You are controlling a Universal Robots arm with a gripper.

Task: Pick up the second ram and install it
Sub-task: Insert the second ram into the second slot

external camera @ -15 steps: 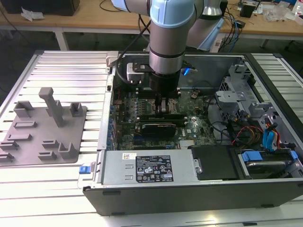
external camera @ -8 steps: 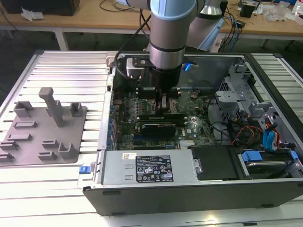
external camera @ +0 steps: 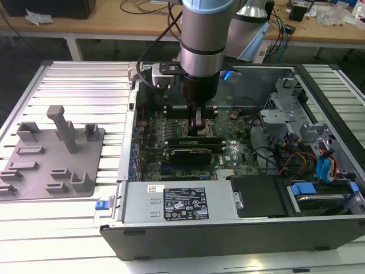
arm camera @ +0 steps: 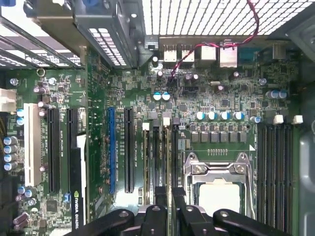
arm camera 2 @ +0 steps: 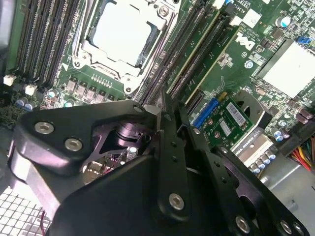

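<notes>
Well off to the side of the claw (external camera: 200, 127), toward the exterior view's left, a grey parts holder (external camera: 34, 185) is seen lying on the slatted worktop (external camera: 85, 85), with no stick left in it. The open computer case (external camera: 228, 228) is set beside it, and the arm is lowered straight down into it over the green motherboard (arm camera: 216, 93).

In the first wrist view the claw (arm camera: 170, 199) is seen clenched across the top edge of the second ram (arm camera: 167, 147), which stands on edge in a slot directly beneath the fingertips. A neighbouring stick (arm camera: 147, 162) is seated just beside it, and the processor socket (arm camera: 216, 194) lies just on the claw's other side. Whether the latches at the slot ends have been snapped shut cannot be told.

Several risks are judged from here. If the stick is tilted or its notch is not lined up, the slot or the contacts could be damaged by downward force. If pressure is applied at one end alone, only that end would be seated. The neighbouring stick or the socket frame could be struck by the claw, given the tight spacing. The black card (external camera: 194, 154), near the claw, is less exposed.
</notes>
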